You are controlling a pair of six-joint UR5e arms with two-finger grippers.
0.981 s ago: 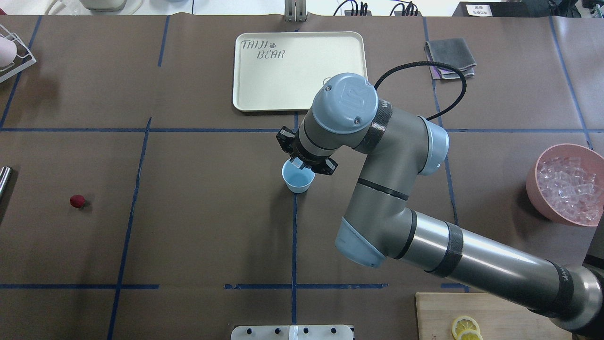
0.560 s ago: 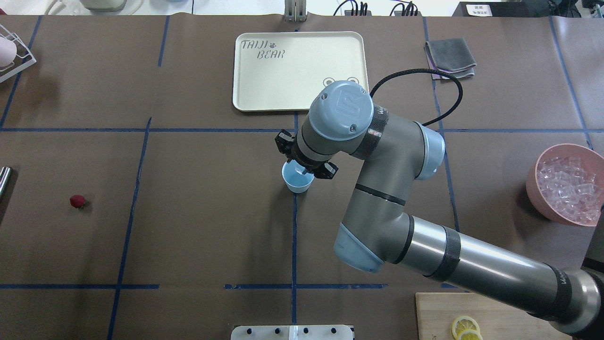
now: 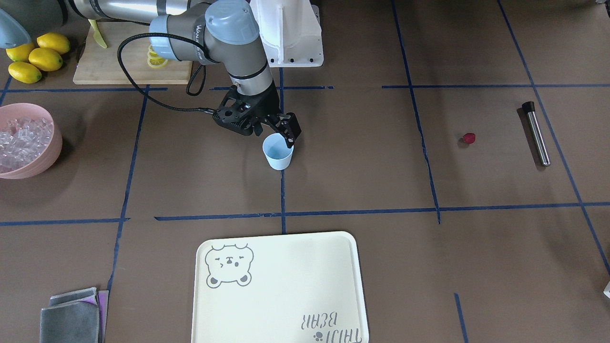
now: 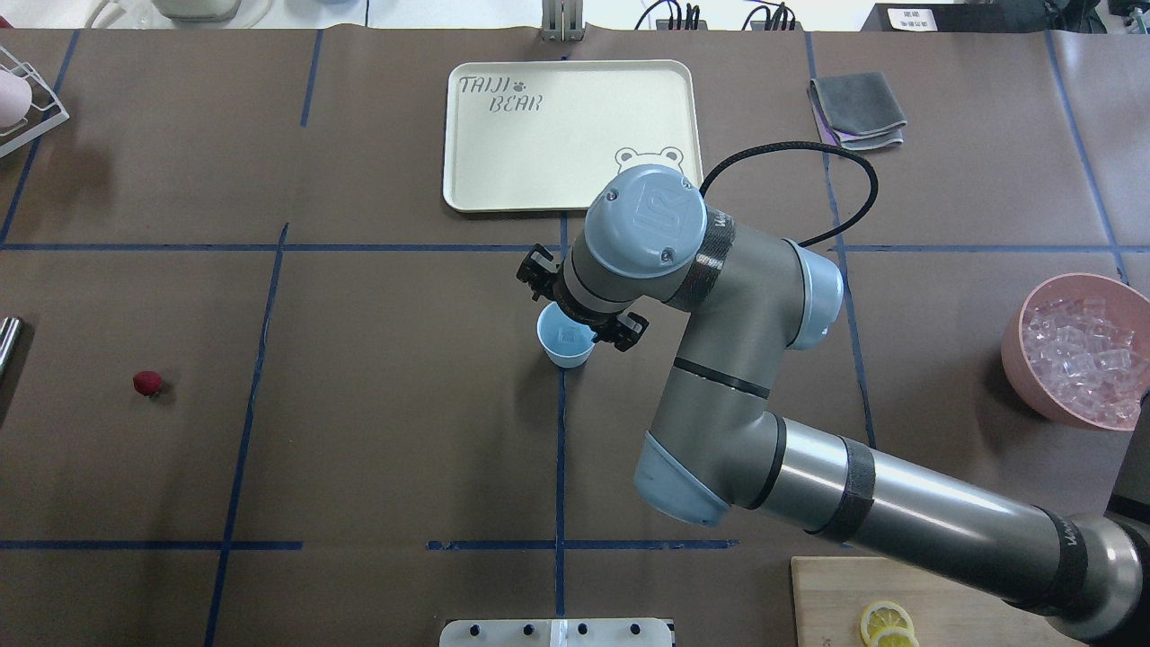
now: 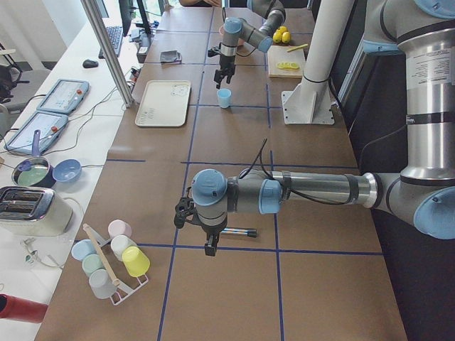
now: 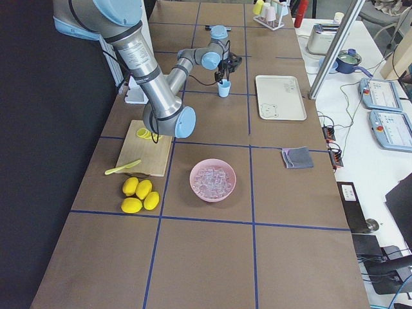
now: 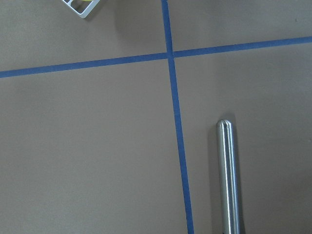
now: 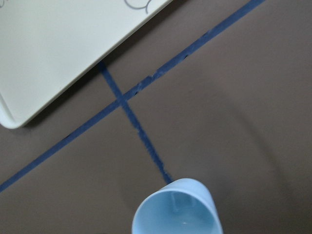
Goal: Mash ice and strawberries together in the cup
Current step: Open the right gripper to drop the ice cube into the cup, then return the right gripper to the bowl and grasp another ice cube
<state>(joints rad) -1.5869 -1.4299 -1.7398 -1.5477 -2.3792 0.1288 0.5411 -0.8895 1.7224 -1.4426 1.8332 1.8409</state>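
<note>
While our right gripper (image 3: 274, 136) hangs over the cup (image 4: 562, 357) with jaws apart, we see one ice cube (image 4: 568, 335) inside.

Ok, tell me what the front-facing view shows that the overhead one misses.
Only front-facing: four whole lemons and the full metal rod, which the overhead clips at its left edge. Only overhead: a wire rack at its top-left edge, and what looks like an ice cube inside the cup. Both: the right claw over the cup, the strawberry, tray, ice bowl, cloth and lemon slices.
</note>
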